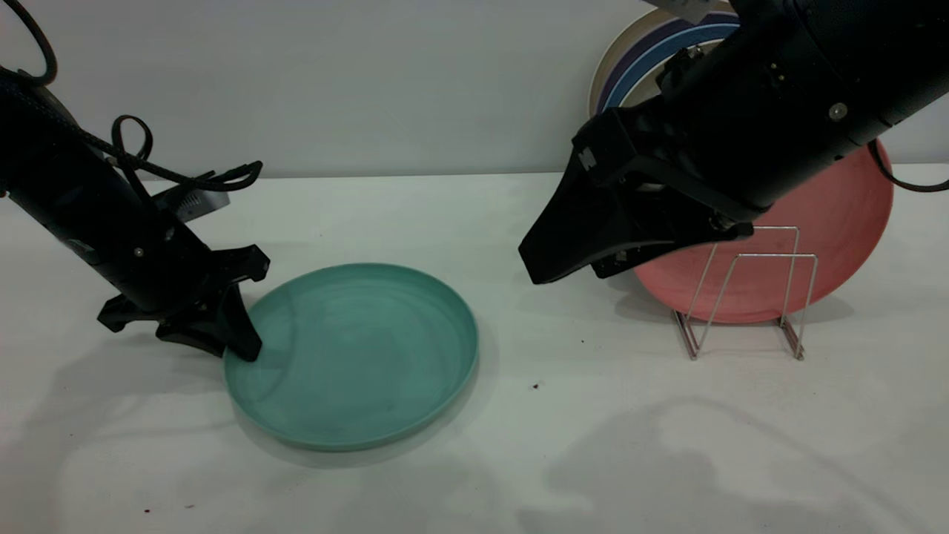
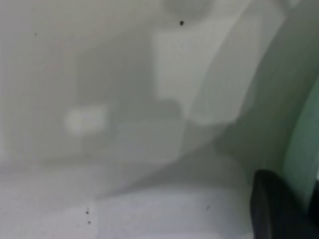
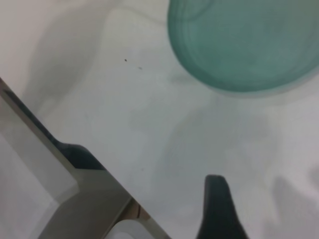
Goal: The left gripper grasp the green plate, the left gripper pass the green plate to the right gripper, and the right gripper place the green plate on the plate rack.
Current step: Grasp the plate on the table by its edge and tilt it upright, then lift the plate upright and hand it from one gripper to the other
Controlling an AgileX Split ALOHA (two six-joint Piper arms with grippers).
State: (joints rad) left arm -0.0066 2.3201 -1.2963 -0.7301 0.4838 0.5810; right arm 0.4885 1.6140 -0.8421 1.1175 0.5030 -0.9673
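The white counter runs back to a pale wall, with a wide bare stretch in front and between the two arms. The green plate lies flat on the counter left of centre; its right and front edges have open room around them. The left tool is down at the plate's left edge, its dark fingertips touching the rim there. In the left wrist view only one finger shows, beside a strip of green, so whether the tool is clenched on the rim or released cannot be told.

The right tool hangs above the counter, well apart from the green plate and just left of the plate rack. In the right wrist view its fingers stand apart with nothing between them, and the green plate lies farther off.

One green plate. One pink plate stands upright in the wire rack. One striped blue and cream plate stands behind it near the wall, partly hidden by the right arm. Two arms, one rack.
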